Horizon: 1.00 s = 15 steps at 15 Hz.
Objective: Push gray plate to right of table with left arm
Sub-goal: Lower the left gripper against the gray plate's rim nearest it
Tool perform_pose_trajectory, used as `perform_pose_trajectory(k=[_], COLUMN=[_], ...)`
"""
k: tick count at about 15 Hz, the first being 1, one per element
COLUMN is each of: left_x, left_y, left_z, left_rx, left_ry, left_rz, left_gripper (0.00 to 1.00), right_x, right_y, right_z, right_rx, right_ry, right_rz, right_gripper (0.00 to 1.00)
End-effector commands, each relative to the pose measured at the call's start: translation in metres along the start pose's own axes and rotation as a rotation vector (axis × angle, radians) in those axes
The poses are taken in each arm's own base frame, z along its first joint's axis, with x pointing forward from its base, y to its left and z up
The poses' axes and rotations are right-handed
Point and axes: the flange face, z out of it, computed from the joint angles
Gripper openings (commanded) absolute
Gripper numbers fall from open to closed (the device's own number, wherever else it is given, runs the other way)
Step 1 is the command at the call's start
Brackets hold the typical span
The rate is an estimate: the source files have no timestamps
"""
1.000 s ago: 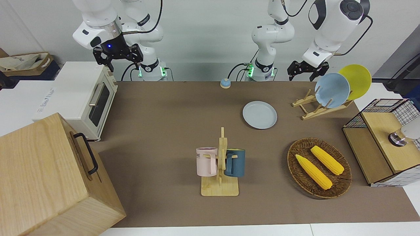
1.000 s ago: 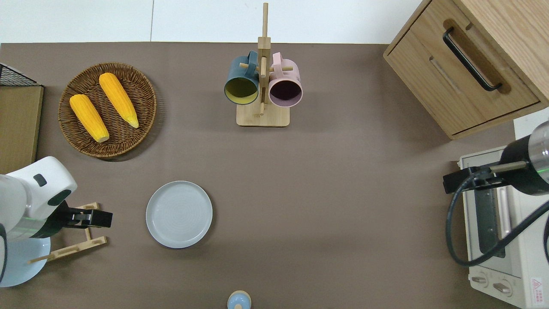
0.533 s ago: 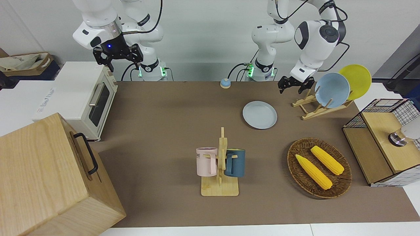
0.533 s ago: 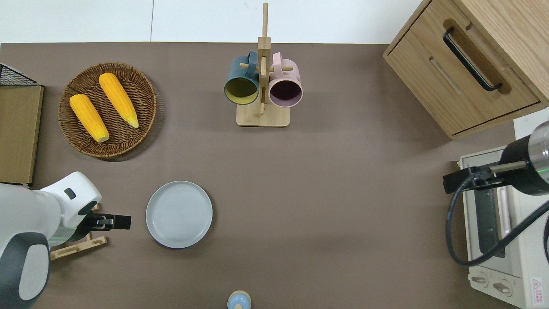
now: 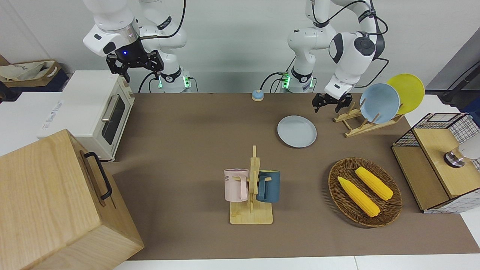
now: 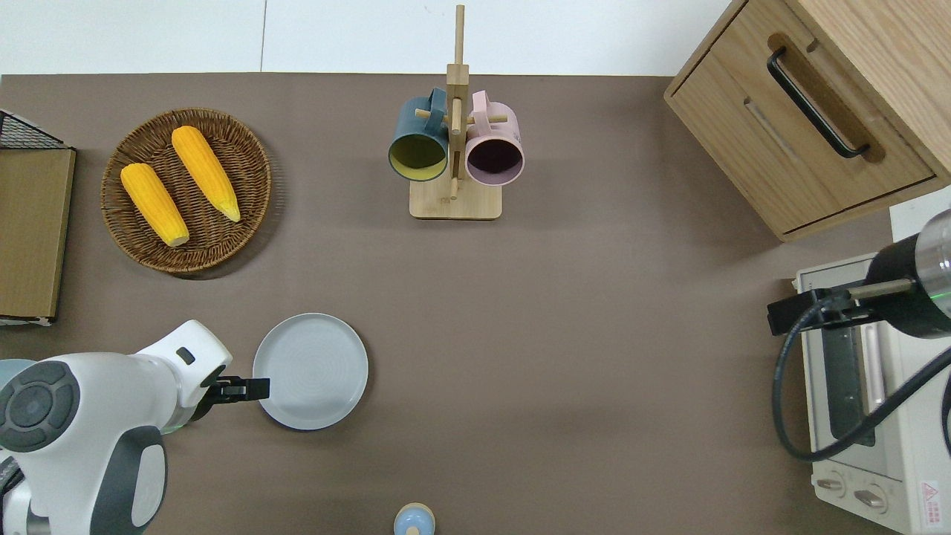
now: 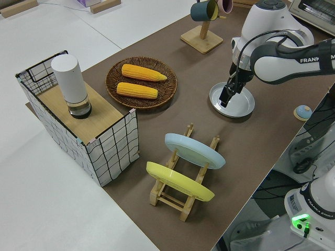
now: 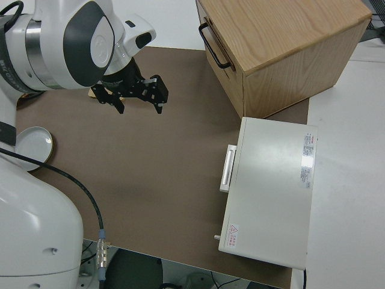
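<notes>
The gray plate (image 5: pixel 297 131) lies flat on the brown table (image 5: pixel 187 123), toward the left arm's end; it also shows in the overhead view (image 6: pixel 310 371) and the left side view (image 7: pixel 236 104). My left gripper (image 5: pixel 327 109) is open and empty, pointing down. In the overhead view it (image 6: pixel 260 388) is over the plate's rim on the side toward the left arm's end. It does not touch the rim (image 7: pixel 224 100). My right arm is parked, its gripper (image 8: pixel 138 108) open and empty.
A wooden rack holds a light-blue plate (image 5: pixel 379 103) and a yellow plate (image 5: pixel 407 92) beside the left gripper. A basket of corn (image 5: pixel 364 191), a mug tree (image 5: pixel 252 187), a bell (image 5: pixel 257 95), a toaster oven (image 5: pixel 101 112) and a wooden cabinet (image 5: pixel 56 202) stand around.
My left arm has swung from over the plate rack toward the gray plate and come partway down. The plate and the right arm have not moved.
</notes>
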Motion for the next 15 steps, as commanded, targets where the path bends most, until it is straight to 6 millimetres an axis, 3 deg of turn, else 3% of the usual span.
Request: perform_pose_trajectory(k=[1, 2, 7, 15], left_x=[-0.01, -0.011, -0.012, -0.012], left_y=[0.002, 0.004, 0.007, 0.008], left_z=[0.034, 0.048, 0.075, 0.09], left_rx=[-0.007, -0.007, -0.01, -0.012], left_ry=[0.02, 0.026, 0.006, -0.008], left_rz=[-0.007, -0.007, -0.001, 0.0], left_gripper=[1.0, 1.0, 1.0, 0.99], right_x=[-0.003, -0.003, -0.003, -0.003], right_y=[0.001, 0.001, 0.001, 0.001], right_z=[-0.004, -0.004, -0.004, -0.004], right_rx=[0.004, 0.004, 0.004, 0.004], right_ry=[-0.004, -0.004, -0.004, -0.004], right_rz=[0.015, 0.015, 0.016, 0.015], right_gripper=[0.983, 0.983, 0.983, 0.983])
